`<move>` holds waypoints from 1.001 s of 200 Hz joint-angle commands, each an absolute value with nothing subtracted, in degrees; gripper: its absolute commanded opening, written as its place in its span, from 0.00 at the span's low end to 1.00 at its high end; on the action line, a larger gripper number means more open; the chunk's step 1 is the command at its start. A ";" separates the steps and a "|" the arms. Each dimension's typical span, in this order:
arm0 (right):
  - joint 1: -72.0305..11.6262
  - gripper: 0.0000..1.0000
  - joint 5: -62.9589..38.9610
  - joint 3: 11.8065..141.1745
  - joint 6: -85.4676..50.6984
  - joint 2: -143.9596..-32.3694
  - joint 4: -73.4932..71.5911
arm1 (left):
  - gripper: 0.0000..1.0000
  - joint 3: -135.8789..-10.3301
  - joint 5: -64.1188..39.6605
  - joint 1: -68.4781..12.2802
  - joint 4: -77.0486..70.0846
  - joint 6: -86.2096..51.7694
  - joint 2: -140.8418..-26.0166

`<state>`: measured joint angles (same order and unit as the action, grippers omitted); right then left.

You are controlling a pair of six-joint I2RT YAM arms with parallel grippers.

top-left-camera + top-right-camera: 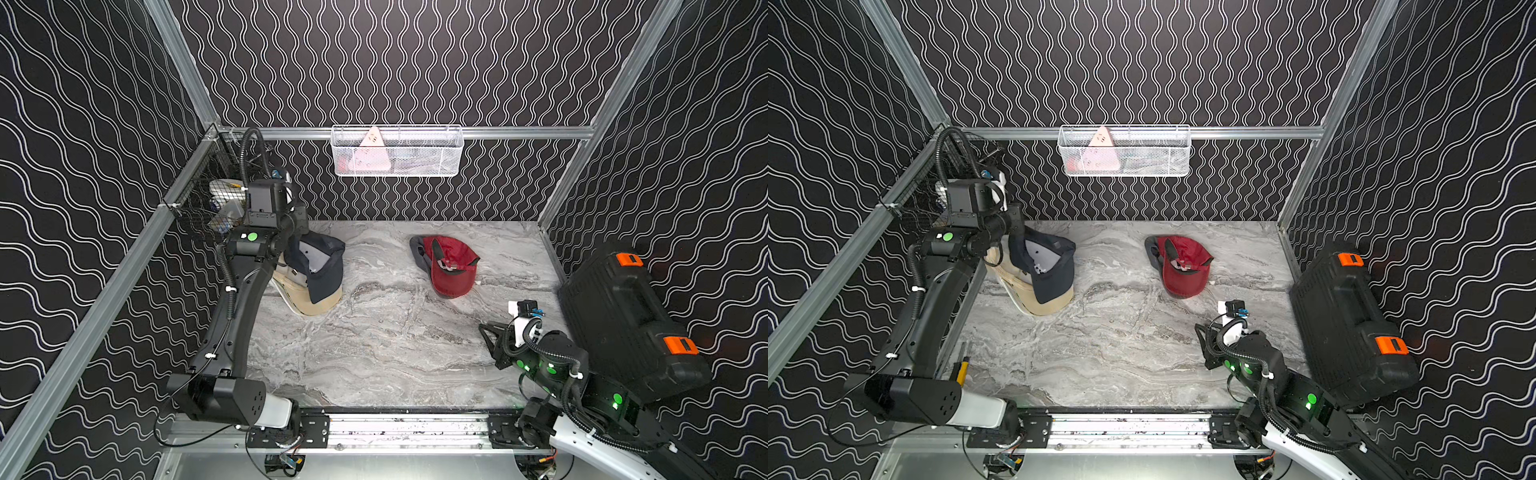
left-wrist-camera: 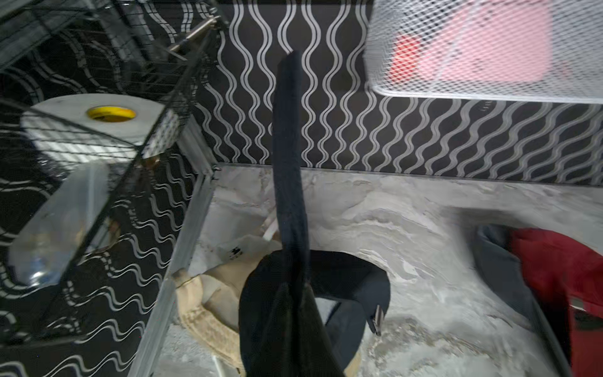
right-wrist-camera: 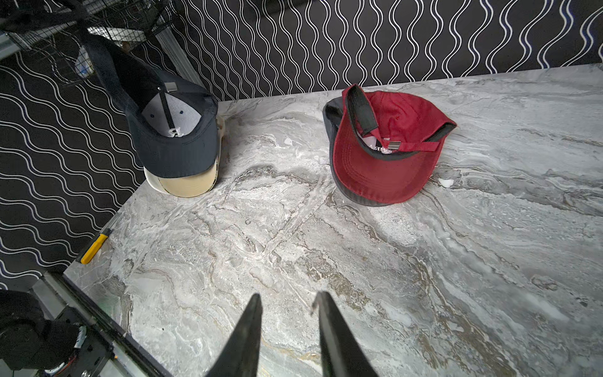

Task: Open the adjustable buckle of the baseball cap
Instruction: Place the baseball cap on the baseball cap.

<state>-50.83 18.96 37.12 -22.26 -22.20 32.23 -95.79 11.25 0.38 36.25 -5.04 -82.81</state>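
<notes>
Overhead, grey marble table [image 1: 374,353], wavy black walls [image 1: 395,62]; left fingers [image 1: 301,222] pinch navy cap [image 1: 322,270], right fingers [image 3: 248,336] spread.

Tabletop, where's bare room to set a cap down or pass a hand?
The widest bare patch is the middle and front of the tabletop, bordered by the navy cap stacked on the beige cap at far left, the red cap behind, and the right gripper. A narrower lane runs between navy and red caps. Crowded: far left corner.
</notes>
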 commanded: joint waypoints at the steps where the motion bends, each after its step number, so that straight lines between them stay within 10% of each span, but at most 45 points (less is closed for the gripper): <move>1: -50.84 0.31 18.98 37.29 -23.03 -22.59 32.03 | 0.00 -95.15 16.45 1.94 31.62 -8.36 -83.51; 11: -50.82 0.31 18.94 37.27 -23.10 -22.57 32.21 | 0.12 -95.51 17.29 2.51 31.68 -9.55 -84.31; 25: -50.81 0.31 18.94 37.31 -23.26 -22.17 32.26 | 0.62 -97.02 15.22 2.73 32.43 -10.46 -85.54; 42: -50.82 0.31 18.97 37.00 -23.29 -21.47 32.08 | 0.75 -97.85 12.14 2.54 32.37 -11.41 -85.72; 200: -50.85 0.33 20.98 41.79 -23.90 -21.90 36.78 | 0.75 -91.06 3.82 -25.54 25.71 -6.32 -84.46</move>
<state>-50.85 19.25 39.86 -22.94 -21.63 33.95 -91.57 6.59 -23.20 28.49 -4.64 -83.11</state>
